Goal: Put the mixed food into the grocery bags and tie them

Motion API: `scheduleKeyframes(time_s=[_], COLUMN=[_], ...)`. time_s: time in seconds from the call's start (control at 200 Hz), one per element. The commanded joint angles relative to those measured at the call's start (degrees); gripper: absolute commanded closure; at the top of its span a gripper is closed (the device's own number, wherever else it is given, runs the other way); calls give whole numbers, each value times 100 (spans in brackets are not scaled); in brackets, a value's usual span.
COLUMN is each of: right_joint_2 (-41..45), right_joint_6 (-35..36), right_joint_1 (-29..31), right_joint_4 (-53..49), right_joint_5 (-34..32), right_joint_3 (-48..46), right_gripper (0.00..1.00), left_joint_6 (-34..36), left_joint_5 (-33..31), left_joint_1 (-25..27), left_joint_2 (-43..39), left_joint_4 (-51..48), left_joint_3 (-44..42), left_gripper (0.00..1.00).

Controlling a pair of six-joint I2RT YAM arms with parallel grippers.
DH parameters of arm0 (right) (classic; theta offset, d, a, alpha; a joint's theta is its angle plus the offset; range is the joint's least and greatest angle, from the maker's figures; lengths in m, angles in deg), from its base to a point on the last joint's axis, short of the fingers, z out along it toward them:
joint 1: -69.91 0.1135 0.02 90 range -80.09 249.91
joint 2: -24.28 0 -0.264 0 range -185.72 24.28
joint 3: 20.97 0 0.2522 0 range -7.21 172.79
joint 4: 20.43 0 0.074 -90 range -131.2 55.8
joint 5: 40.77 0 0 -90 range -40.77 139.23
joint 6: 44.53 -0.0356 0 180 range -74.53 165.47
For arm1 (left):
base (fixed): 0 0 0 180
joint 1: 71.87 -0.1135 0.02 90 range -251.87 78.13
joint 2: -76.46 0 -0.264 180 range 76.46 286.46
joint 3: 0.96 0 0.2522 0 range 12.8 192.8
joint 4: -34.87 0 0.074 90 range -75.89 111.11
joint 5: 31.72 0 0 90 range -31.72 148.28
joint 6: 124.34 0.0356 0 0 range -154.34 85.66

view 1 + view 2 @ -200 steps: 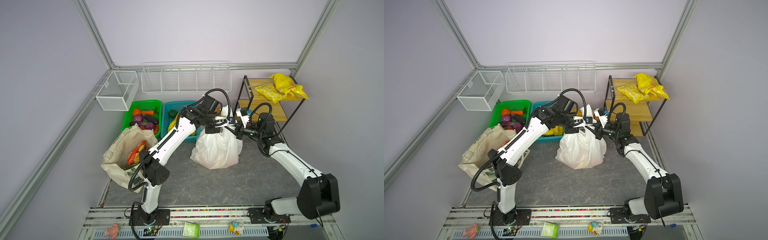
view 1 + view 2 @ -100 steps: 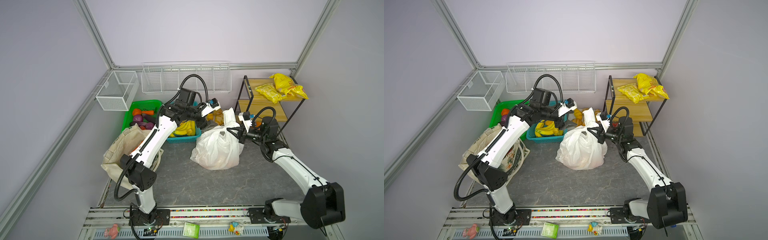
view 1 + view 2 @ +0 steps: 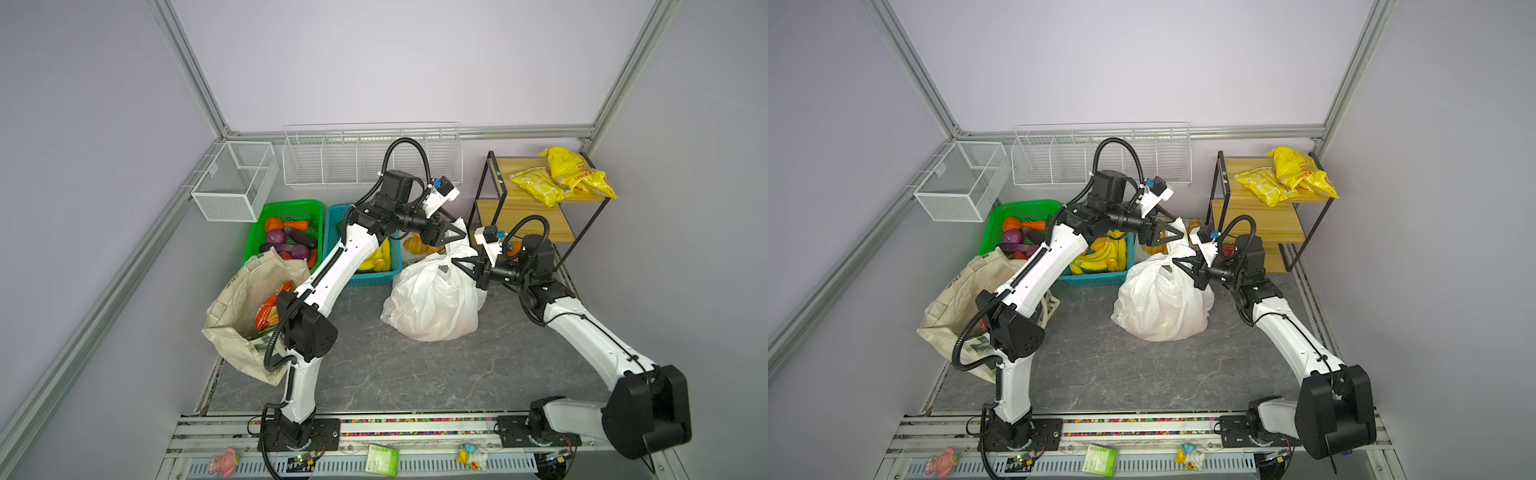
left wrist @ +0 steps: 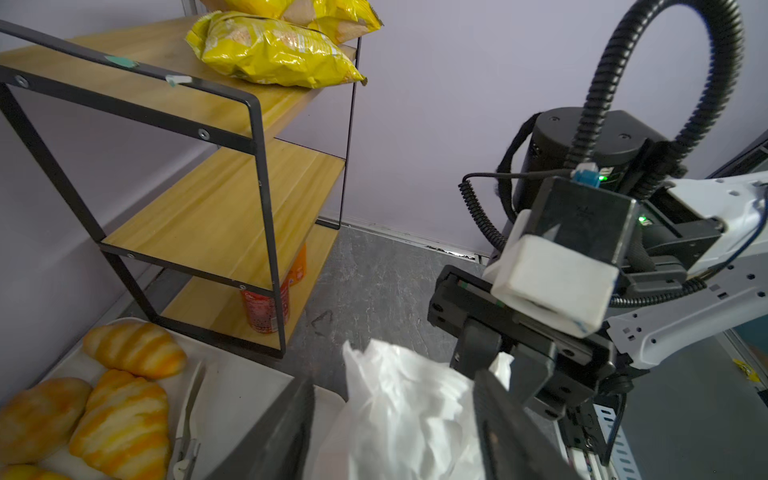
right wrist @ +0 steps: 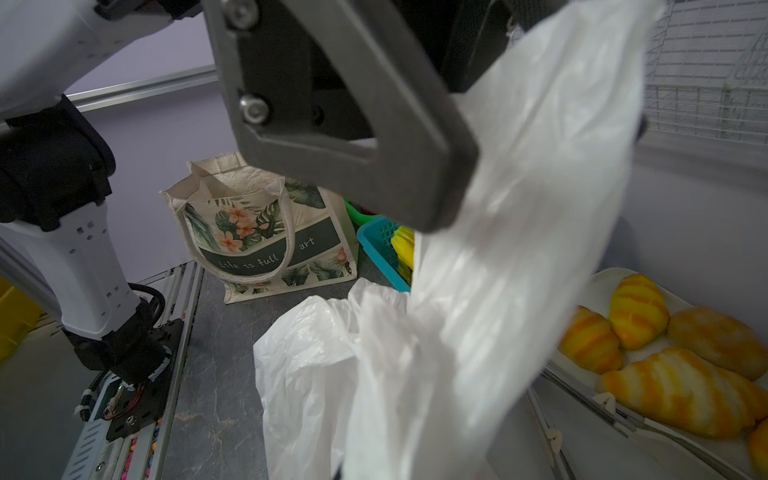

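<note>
The white plastic grocery bag point(image 3: 432, 299) point(image 3: 1163, 299) sits filled in the middle of the table, orange tints showing through its base. My right gripper point(image 3: 457, 262) point(image 3: 1177, 262) is open around the bag's gathered top; plastic hides one of its jaws in the right wrist view. One loose handle point(image 4: 399, 399) point(image 5: 519, 208) stands upright between the parted fingers of my left gripper point(image 3: 457, 236) point(image 3: 1177, 236) point(image 4: 390, 428), which is open around it. The cream canvas tote point(image 3: 245, 299) point(image 3: 955, 299) point(image 5: 266, 232) stands at the left with a red snack packet point(image 3: 272, 309) inside.
A green basket point(image 3: 291, 205) of toy vegetables and a teal basket point(image 3: 374, 279) of bananas stand behind the bags. A wooden shelf point(image 3: 528, 203) with yellow packets point(image 3: 561, 178) is at back right. A white tray point(image 4: 232, 382) of croissants point(image 5: 665, 353) lies beside the shelf.
My left gripper let go, swung back over the baskets with jaws wide, then returned to straddle the upright handle. The right gripper stayed at the bag with its fingers parted and drew slightly right.
</note>
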Motion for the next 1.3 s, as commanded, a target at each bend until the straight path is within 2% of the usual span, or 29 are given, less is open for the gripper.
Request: scheduleKeyframes(time_s=[0.0, 0.105, 0.155, 0.39, 0.735, 0.855, 1.15, 1.295], right_joint_2=[113, 113, 107, 157, -9, -80, -251, -393], right_joint_6=[78, -63, -183, -534, -775, -1113, -1741, -2352], right_joint_1=[34, 28, 31, 20, 27, 26, 18, 26], right_joint_4=[-38, -42, 3, 171, 247, 399, -63, -173], right_joint_5=[-157, -467, -600, -787, -844, -878, -1297, -1434], right_joint_3=[-70, -87, -117, -214, -216, -211, 29, 183], right_gripper=[93, 90, 89, 85, 82, 86, 93, 93], left_joint_6=[-270, -160, -130, -537, -649, -481, 9, 878], left_joint_5=[22, -23, -67, -227, -196, -130, -226, -625], left_joint_1=[14, 15, 8, -154, -186, -181, -170, 13], left_joint_2=[61, -40, -148, -826, -964, -1112, -1999, -2300], left_joint_4=[151, 168, 269, 1648, 1981, 2175, 3489, 3528], left_joint_3=[268, 167, -2, -1385, -1721, -2040, -3736, -4549], left_gripper=[62, 91, 100, 100, 100, 100, 100, 100])
